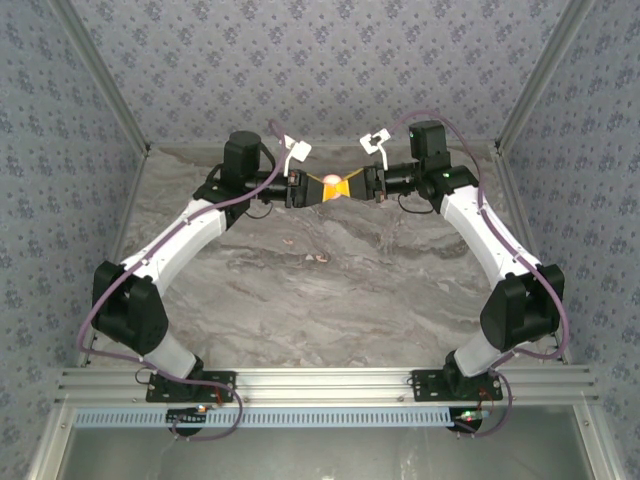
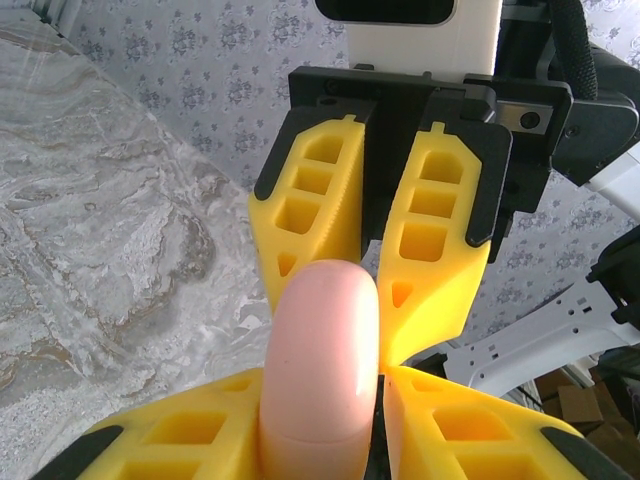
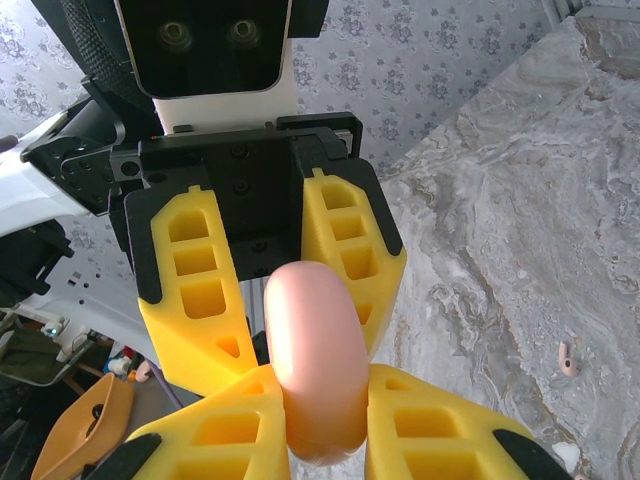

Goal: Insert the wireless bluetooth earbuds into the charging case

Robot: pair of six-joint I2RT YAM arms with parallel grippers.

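A pink, rounded charging case (image 1: 333, 185) hangs in the air over the back of the table, held by my right gripper. My left gripper (image 1: 318, 188) is part open around its left end and my right gripper (image 1: 352, 186) is shut on its right end, fingertips meeting tip to tip. In the left wrist view the case (image 2: 325, 350) stands edge-on between my yellow left gripper (image 2: 322, 400), whose right finger shows a thin dark gap. In the right wrist view the case (image 3: 315, 360) fills my right gripper (image 3: 320, 410). The case looks closed. A small pink earbud (image 3: 567, 360) lies on the table below; small pink pieces (image 1: 322, 258) lie mid-table.
The marble-patterned table (image 1: 330, 300) is fenced by patterned walls at the back and both sides. Both arms arch inward from their bases on the aluminium rail (image 1: 320, 382) at the near edge. A small whitish piece (image 3: 565, 455) lies near the earbud.
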